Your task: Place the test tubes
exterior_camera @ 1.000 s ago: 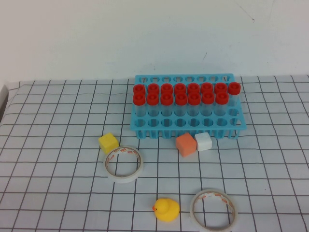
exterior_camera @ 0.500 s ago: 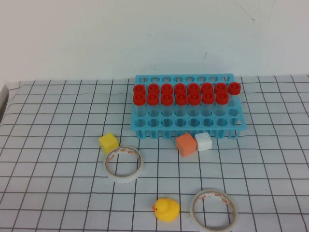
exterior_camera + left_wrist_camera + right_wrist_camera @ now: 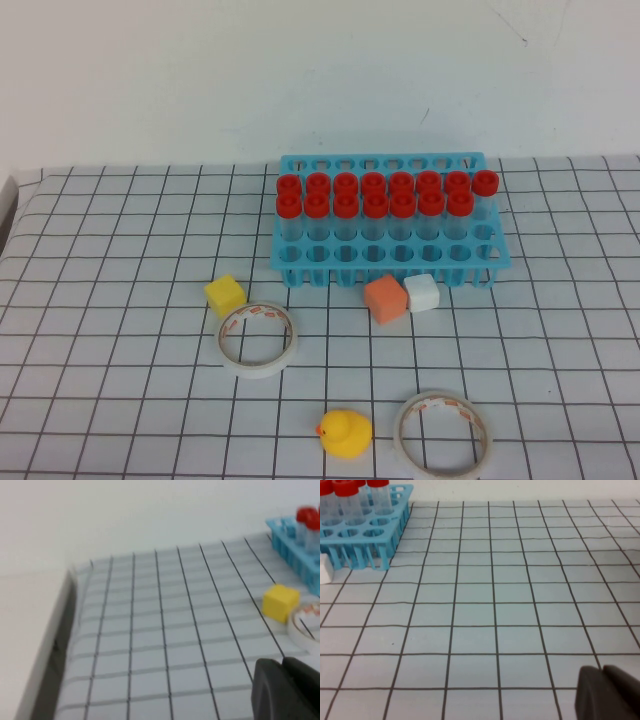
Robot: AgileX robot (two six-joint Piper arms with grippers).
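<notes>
Toward the far edge of the desk (image 3: 100, 260), right of its middle, a blue rack (image 3: 390, 270) is set; 15 red-capped test tubes (image 3: 373, 205) are held upright in it, 8 in 1 row and 7 in the row in front, while the rearmost row of holes and the near rows are left unfilled; an orange cube (image 3: 385, 299) and a white cube (image 3: 421, 292) are placed side by side just beside the rack's near side; a yellow cube (image 3: 224, 295) is seen touching a tape roll (image 3: 257, 339) left of them; a rubber duck (image 3: 346, 434) and a second tape roll (image 3: 443, 435) are found at the near edge; bare grid is left along the left edge and toward the right edge. The left gripper (image 3: 282, 680) is held low over bare grid near the left edge, pressed shut with nothing grasped; the right gripper (image 3: 603, 685) is likewise closed and unladen over bare grid, well apart from the rack.
</notes>
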